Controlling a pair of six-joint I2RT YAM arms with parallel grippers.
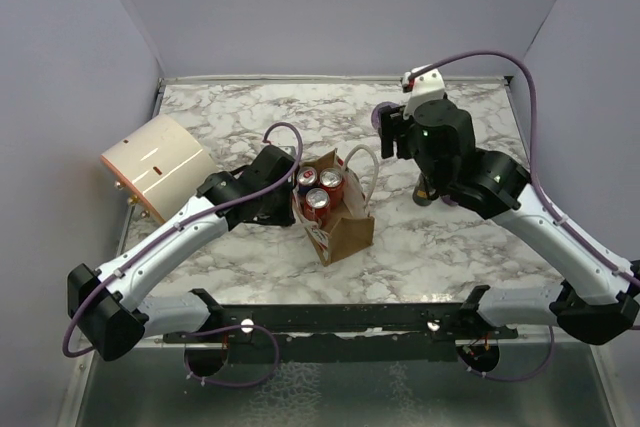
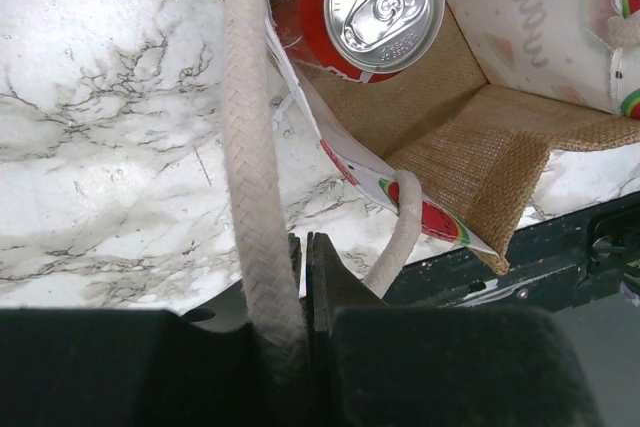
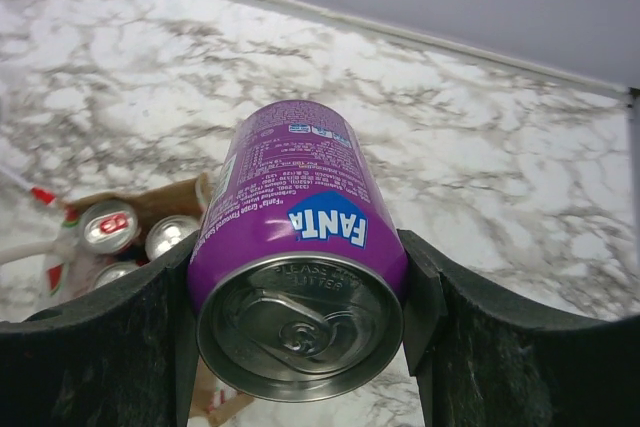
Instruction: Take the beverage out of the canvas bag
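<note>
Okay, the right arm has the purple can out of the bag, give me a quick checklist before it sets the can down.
1. Right pincer hold on the Fanta can: ok, the can sits between both fingers.
2. Can clear of the canvas bag: ok, apart from it, to its right.
3. Left pincer on the rope handle: ok, shut on it.
4. Bag upright: ok, three cans standing inside.
5. Table below the can: cannot tell, the arm hides it.

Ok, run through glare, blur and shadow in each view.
Top external: even light, sharp, only faint shadows on the table. Left wrist: glare on the can lid, handle soft near the lens. Right wrist: Fanta can sharp, fingers dark.
</note>
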